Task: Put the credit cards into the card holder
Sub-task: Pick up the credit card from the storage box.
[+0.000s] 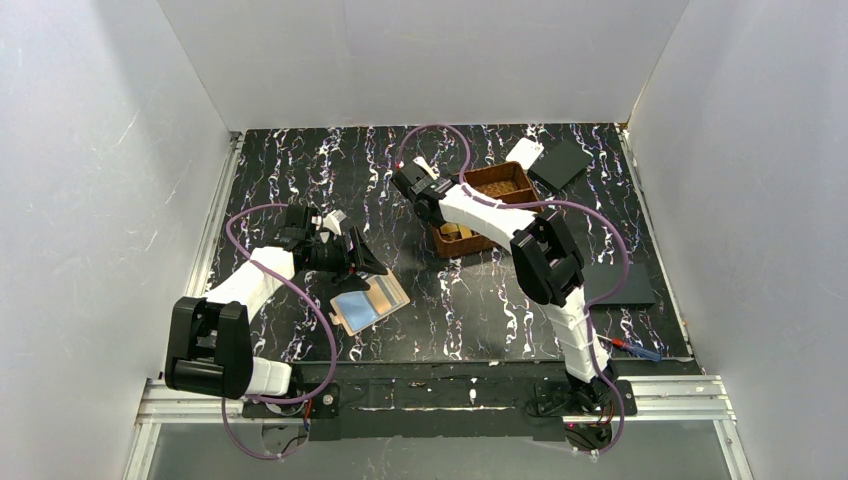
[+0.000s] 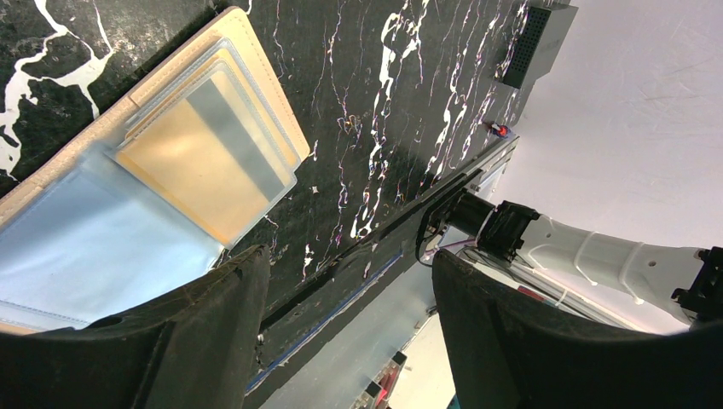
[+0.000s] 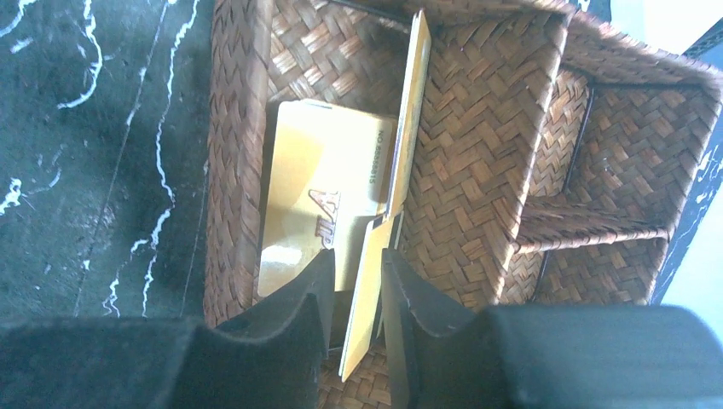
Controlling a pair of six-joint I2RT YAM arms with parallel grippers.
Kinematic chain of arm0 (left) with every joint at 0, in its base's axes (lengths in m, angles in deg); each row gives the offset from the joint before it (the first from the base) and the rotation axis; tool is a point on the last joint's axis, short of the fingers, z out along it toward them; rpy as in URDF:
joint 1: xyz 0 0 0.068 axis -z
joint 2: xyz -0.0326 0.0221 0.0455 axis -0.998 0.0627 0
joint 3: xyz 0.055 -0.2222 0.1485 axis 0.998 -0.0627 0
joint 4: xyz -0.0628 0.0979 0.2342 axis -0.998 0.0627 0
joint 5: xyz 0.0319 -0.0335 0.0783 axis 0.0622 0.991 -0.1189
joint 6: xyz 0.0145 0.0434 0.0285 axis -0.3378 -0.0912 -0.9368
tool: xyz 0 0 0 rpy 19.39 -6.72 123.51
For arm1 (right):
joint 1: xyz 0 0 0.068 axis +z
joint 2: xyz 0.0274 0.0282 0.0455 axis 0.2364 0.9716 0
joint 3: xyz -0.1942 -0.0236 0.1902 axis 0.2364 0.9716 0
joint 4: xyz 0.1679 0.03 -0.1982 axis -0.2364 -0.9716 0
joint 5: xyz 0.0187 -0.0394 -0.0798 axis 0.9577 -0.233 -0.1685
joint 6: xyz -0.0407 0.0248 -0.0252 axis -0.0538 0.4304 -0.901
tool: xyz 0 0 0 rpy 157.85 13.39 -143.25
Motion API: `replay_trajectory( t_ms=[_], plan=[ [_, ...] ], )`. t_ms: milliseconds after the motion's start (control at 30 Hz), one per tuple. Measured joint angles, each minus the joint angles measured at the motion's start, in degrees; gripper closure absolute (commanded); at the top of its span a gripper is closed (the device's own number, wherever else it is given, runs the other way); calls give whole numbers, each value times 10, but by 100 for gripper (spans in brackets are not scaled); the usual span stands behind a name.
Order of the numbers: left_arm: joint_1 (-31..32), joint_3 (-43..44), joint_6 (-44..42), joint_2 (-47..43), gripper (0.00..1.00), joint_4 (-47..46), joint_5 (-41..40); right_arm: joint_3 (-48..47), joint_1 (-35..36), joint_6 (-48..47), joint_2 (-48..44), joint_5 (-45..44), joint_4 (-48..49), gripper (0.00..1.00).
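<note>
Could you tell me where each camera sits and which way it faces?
Top external: above and behind the bases, facing down at the table; left arm and right arm show.
Left wrist: on the left arm, facing the open card holder and near table edge; open left tool frames it.
Right wrist: on the right arm, facing down into the basket; open right tool surrounds an upright credit card.
Shared: top and left wrist show the card holder; top and right wrist, the basket.

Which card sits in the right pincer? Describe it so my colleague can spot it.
Start at the brown woven basket. In its long compartment, the upright card stands on edge inside the right pincer. The flat card beside it lies on the bottom.
</note>
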Motion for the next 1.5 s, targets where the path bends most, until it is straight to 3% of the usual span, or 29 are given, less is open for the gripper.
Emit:
replay_trajectory(
  t_ms=[400,667,967,1200,1500],
  plan=[
    [0,0,0,0,32,0,1,-7,-1,1,11,-8,1,67],
    [0,0,0,0,32,0,2,8,-6,3,13,-14,-3,81],
    [0,0,0,0,32,0,3,23,-16,5,12,-13,-2,73],
    [0,0,0,0,32,1,5,24,-20,9,12,-14,-3,97],
    [0,83,30,7,31,-8,30,31,-37,16,-50,50,7,99]
  ],
)
